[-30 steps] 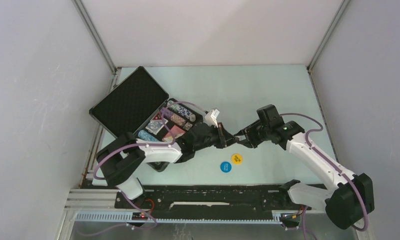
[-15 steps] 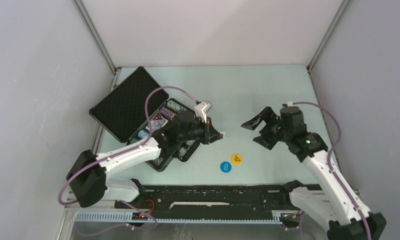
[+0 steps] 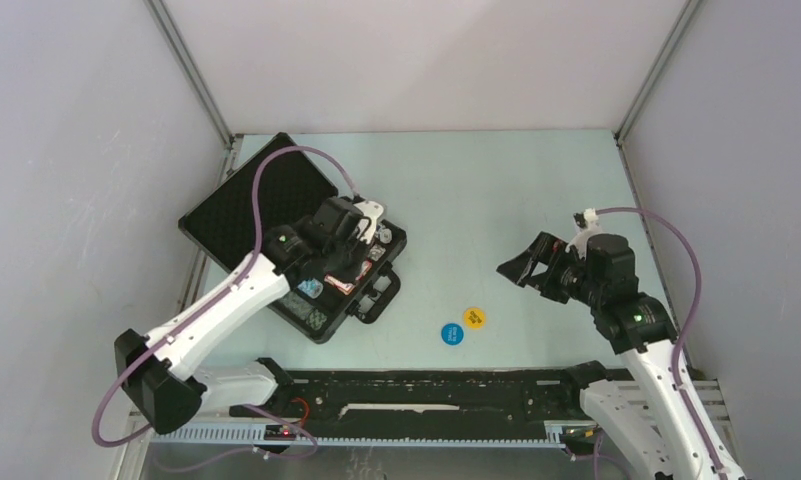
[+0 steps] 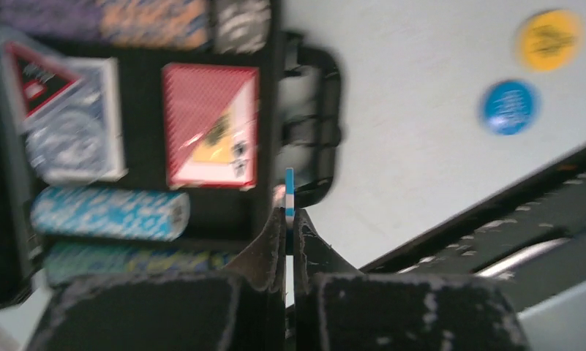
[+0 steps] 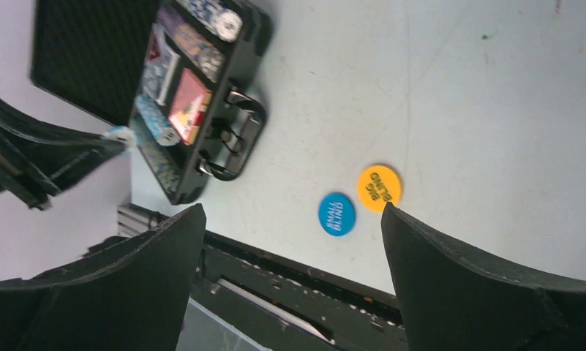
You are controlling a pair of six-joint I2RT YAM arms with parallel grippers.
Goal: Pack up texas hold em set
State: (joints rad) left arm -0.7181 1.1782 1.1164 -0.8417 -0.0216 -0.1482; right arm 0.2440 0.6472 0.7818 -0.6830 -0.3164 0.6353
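The black briefcase (image 3: 259,203) lies open at the left, its tray (image 4: 147,201) holding rolls of poker chips (image 4: 108,213), a red card deck (image 4: 211,124), a blue deck (image 4: 74,124) and a triangular marker (image 4: 32,73). My left gripper (image 3: 353,270) hangs over the tray's near side by the handle (image 4: 315,124). It is shut on a thin blue-and-white chip (image 4: 290,186) held on edge. My right gripper (image 3: 522,271) is wide open and empty above the table right of centre. A blue disc (image 3: 452,333) and a yellow disc (image 3: 474,317) lie on the table between the arms.
The pale table (image 3: 496,190) is walled by white panels at the back and both sides. A black rail (image 3: 426,390) runs along the near edge, just below the two discs. The case handle sticks out toward the discs.
The two grippers met mid-table a second ago. The right gripper opened and drew back right; the left swung left over the case with the chip in its jaws.
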